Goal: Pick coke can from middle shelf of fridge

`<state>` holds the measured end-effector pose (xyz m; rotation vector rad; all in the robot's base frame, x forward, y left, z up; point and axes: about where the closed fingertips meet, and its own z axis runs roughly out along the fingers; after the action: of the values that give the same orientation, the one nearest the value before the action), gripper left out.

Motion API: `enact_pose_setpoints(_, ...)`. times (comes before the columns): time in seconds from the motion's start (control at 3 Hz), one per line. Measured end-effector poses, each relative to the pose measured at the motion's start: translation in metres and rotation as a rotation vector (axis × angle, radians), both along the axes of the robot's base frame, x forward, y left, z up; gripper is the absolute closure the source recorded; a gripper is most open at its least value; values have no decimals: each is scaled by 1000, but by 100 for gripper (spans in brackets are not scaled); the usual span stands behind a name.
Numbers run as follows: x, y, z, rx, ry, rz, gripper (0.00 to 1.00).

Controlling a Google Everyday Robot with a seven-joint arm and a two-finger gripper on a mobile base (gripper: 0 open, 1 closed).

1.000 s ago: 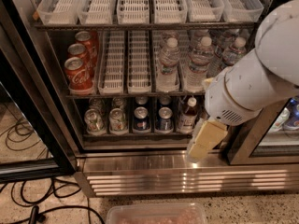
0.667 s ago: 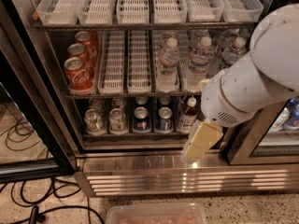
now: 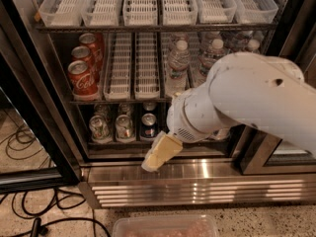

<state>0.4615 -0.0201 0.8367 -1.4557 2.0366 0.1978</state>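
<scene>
Three red coke cans stand in a row in the leftmost lane of the middle shelf [image 3: 123, 100]; the front coke can [image 3: 83, 80] is nearest. The other lanes beside them hold white slatted trays [image 3: 133, 68]. My gripper [image 3: 151, 164], cream-coloured at the end of the big white arm [image 3: 247, 98], hangs outside the fridge [image 3: 34, 107]. It is in front of the bottom tier and the ribbed steel base [image 3: 197, 184], below and to the right of the coke cans and well apart from them.
Water bottles [image 3: 177, 63] fill the right lanes of the middle shelf, partly hidden by the arm. Silver-green cans [image 3: 100, 128] and a dark can [image 3: 148, 125] stand on the bottom tier. Clear-white bins [image 3: 140, 6] are above. Black cables [image 3: 29, 216] and a clear container [image 3: 165, 227] lie on the floor.
The arm has swung left, carrying the gripper from in front of the right side of the bottom tier to its middle. The cans have not moved.
</scene>
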Motion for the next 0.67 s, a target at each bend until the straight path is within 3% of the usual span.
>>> enact_pose_setpoints(0.33,24,42,-6,70,-52,6,0)
enact_pose_setpoints(0.67,38,86,-15,126,-65,42,0)
